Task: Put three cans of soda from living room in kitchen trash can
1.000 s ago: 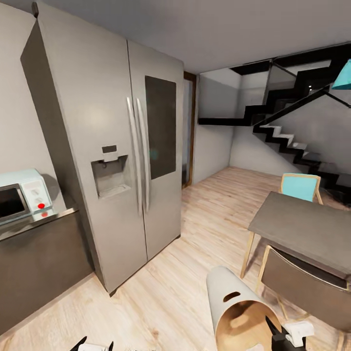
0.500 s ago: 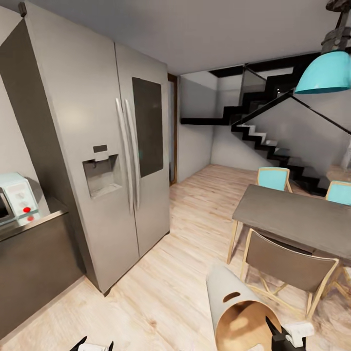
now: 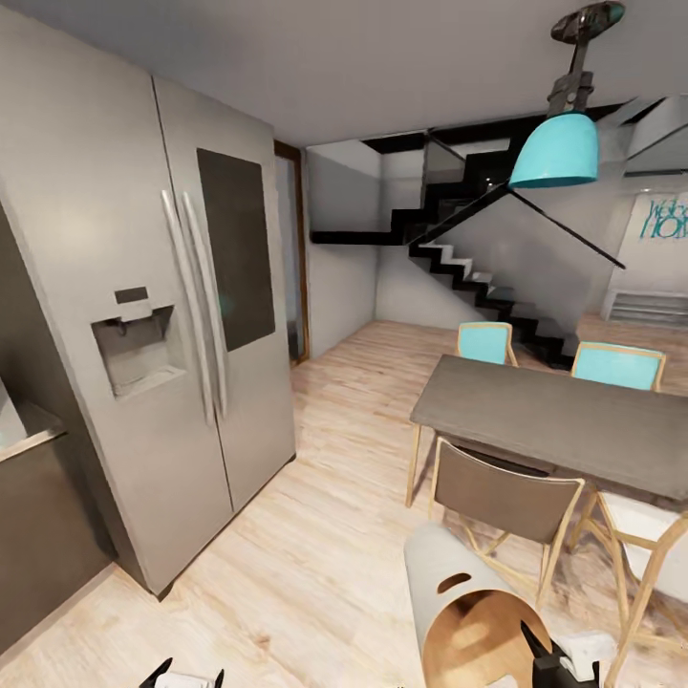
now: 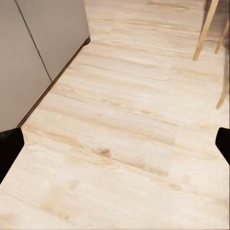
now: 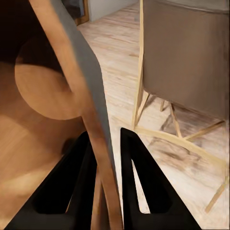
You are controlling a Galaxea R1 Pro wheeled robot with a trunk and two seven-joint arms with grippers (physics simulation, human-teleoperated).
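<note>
Between right gripper (image 5: 103,191) jaws, trash can (image 5: 72,96) rim, clamped.

Teal lettering (image 3: 663,219) on far wall (image 3: 650,258), head view, upper right, beyond stairs. Two lines, cut off at frame edge. Looks like start of "welc…" over "HOM…", too small and cropped to read with certainty. Fridge (image 3: 143,334): no brand mark or label legible on doors or dispenser. Wrist views: no text, numbers or signs visible.
</note>
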